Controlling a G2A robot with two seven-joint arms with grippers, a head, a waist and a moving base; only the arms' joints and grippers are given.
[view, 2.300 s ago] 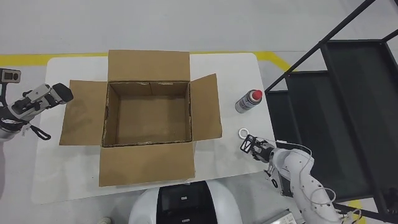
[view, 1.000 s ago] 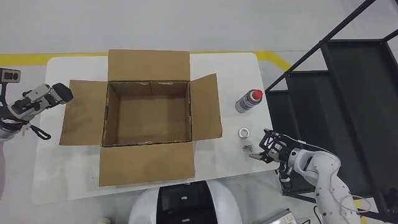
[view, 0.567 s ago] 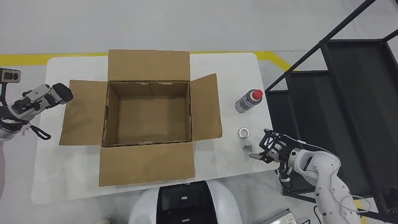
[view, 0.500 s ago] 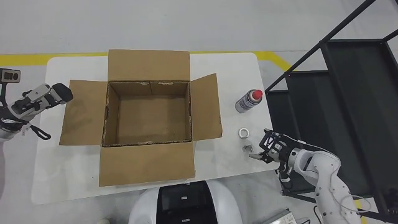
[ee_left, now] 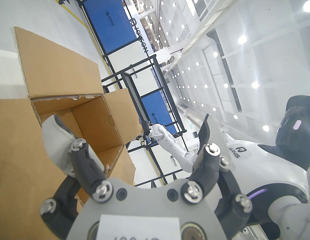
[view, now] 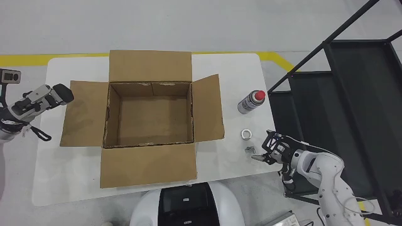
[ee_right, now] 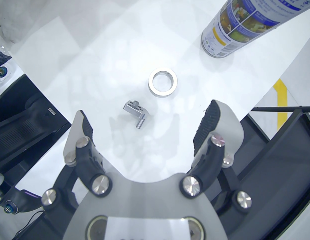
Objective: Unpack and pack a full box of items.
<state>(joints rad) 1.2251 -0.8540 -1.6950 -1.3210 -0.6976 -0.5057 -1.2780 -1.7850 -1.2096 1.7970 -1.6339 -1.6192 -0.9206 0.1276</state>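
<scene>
The box (view: 149, 120) sits open in the middle of the worktop (view: 239, 69), all four flaps spread flat and its floor bare. To its right a spray can (view: 250, 102) stands upright. Nearer me lies a metal ring (view: 246, 135), and just beside it a small metal bracket (view: 249, 147), the two apart. My right hand (view: 261, 148) hangs over the worktop's front right edge, spread wide and holding nothing, next to the bracket. My left hand (view: 59, 94) hovers off the box's left flap, also wide and holding nothing.
</scene>
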